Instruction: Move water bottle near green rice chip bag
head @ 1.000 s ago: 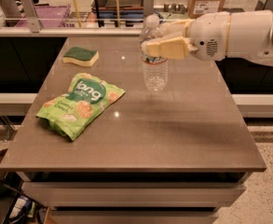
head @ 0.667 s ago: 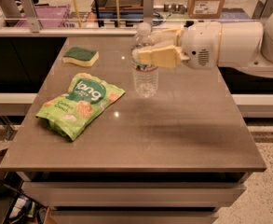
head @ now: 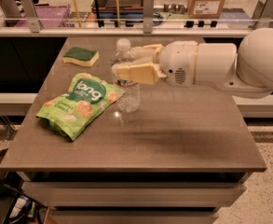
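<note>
The bench (head: 187, 139) has a smooth grey-brown top with drawer fronts (head: 131, 192) under its near edge. Behind the far edge runs a pale rail (head: 103, 31) with upright posts. Beyond the rail sit a purple crate (head: 52, 13) to the left and a cardboard box (head: 206, 1) to the right. Speckled floor (head: 269, 176) shows past the right edge.

The tool (head: 127, 62) is left of the bench's middle, clenched on the bottle (head: 129, 96) just below its neck. The white arm (head: 210, 64) reaches in from the right edge. The bottle stands upright, its base just above the surface. It is just beside the right corner of the bag (head: 80, 104), which lies flat toward the left edge. A sponge (head: 80, 56) lies near the far left corner.

The right half of the bench and the strip along its near edge are bare.
</note>
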You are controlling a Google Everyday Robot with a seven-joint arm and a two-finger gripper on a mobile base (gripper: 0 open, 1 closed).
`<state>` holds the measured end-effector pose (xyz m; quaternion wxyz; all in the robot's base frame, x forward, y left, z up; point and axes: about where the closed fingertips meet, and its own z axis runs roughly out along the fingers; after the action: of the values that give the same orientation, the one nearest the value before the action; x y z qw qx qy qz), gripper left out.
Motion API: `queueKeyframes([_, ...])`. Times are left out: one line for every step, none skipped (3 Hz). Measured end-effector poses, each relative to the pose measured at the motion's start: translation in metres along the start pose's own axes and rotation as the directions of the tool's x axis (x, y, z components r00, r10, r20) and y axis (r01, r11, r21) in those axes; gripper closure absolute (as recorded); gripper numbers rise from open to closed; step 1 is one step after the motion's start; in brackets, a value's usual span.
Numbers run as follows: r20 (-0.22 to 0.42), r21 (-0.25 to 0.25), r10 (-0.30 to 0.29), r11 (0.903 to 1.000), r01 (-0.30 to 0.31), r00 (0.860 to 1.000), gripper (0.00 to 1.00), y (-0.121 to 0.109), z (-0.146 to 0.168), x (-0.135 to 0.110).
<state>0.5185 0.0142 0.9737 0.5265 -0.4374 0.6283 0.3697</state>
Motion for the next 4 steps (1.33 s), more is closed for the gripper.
queueKeyframes([0.003,0.013,0.047,0.9988,-0.047,0.999,1.0,0.008,0.009,0.017])
queueKeyframes([0.02,0.008,0.097,0.9952,-0.097,0.995,1.0,0.011,0.014,0.031])
queueKeyframes([0.02,0.007,0.098,0.9952,-0.098,0.995,0.83,0.012,0.014,0.031])
queueKeyframes([0.02,0.006,0.098,0.9952,-0.098,0.995,0.59,0.012,0.014,0.03])
